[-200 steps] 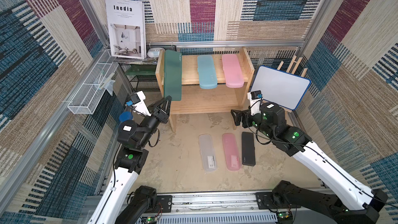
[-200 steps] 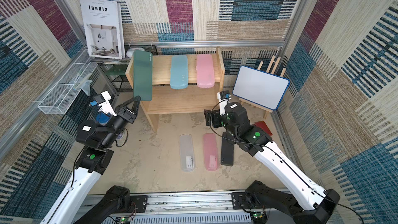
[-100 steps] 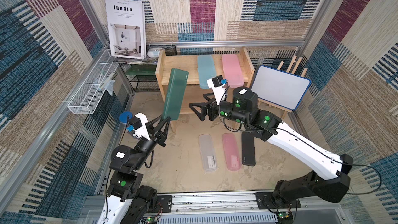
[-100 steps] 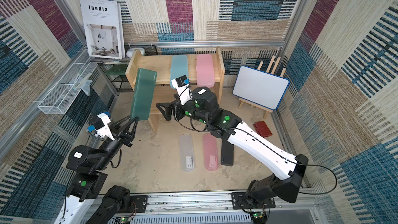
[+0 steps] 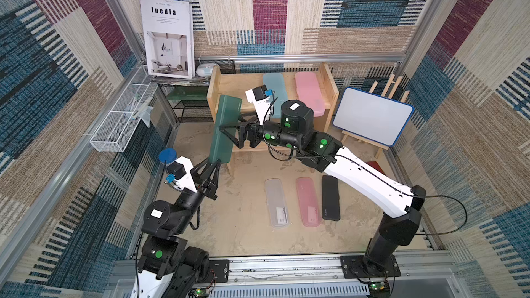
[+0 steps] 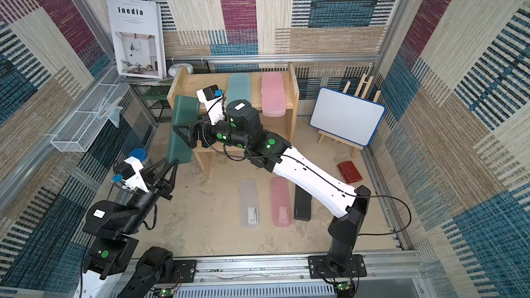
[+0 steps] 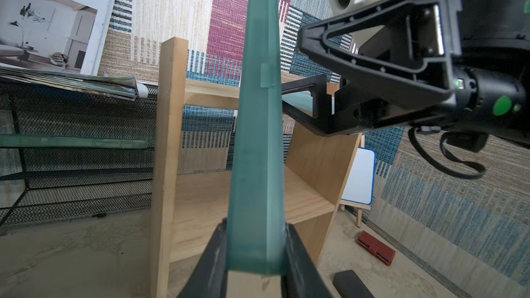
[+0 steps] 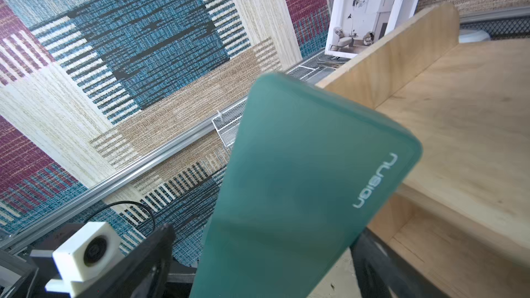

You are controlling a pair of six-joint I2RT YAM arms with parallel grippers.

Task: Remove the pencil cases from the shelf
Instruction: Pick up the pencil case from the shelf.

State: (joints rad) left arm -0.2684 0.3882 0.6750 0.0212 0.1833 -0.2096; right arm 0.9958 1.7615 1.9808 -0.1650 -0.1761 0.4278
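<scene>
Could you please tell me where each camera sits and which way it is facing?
Top views: high above the arm bases, looking down on the shelf; both arms show, left gripper and right gripper at the dark green case.
Left wrist: behind the left gripper, looking up the clamped case's edge; its fingers and the open right gripper show.
Right wrist: behind the right gripper, facing the case's broad side; the left arm's white camera shows.
Shared: both wrist views show case and shelf.
</scene>
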